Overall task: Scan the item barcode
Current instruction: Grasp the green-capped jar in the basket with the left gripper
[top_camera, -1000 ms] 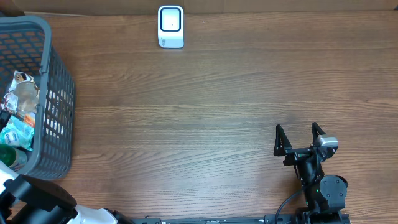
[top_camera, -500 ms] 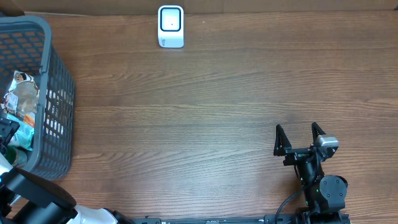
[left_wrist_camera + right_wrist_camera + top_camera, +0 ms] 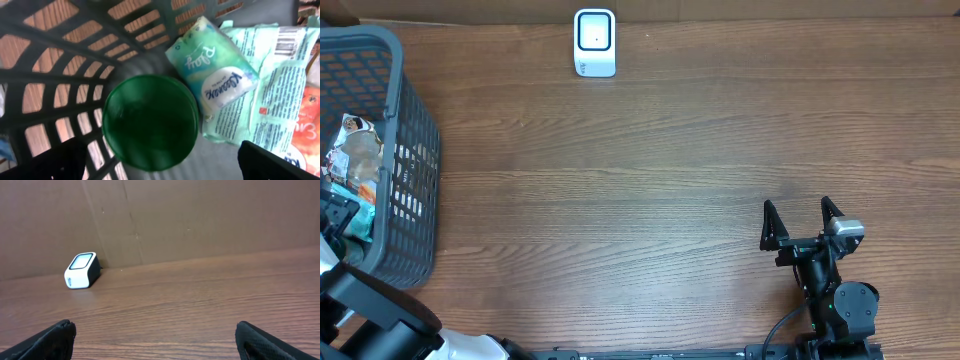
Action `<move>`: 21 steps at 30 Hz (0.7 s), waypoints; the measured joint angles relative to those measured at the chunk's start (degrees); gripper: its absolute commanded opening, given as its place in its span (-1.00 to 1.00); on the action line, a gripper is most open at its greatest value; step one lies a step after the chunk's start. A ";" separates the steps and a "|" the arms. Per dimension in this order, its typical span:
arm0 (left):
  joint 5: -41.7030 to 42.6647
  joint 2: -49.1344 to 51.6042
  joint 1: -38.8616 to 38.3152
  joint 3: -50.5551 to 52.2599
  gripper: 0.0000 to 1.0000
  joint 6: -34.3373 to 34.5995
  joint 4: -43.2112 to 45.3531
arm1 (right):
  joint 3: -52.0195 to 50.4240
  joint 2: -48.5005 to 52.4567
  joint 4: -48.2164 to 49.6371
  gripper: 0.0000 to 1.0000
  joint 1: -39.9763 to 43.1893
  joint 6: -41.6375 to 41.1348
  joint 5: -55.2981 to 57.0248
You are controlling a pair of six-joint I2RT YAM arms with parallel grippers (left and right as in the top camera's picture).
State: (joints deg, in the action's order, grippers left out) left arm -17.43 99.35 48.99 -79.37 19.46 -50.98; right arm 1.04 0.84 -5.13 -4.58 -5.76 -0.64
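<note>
There is one counter. On it sit one grey basket and one little white scanner.

There are two grippers: one left gripper and one right gripper.

Inside the basket there is one round green lid. Three soft packs can be told apart: one small tissue pack, one bigger pale green pack and one orange pack that only peeks in at the edge. The pale green pack has one barcode on it. Part of the basket is out of sight, so I cannot tell the full count of packs.
</note>
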 measured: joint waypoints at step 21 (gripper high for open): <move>0.31 5.14 2.12 3.02 0.83 -3.63 5.53 | 0.00 0.00 -0.02 1.00 0.00 0.04 0.00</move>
State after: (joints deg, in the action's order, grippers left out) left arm -17.12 104.49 51.11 -76.36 15.84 -45.45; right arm 1.04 0.84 -5.15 -4.58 -5.72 -0.64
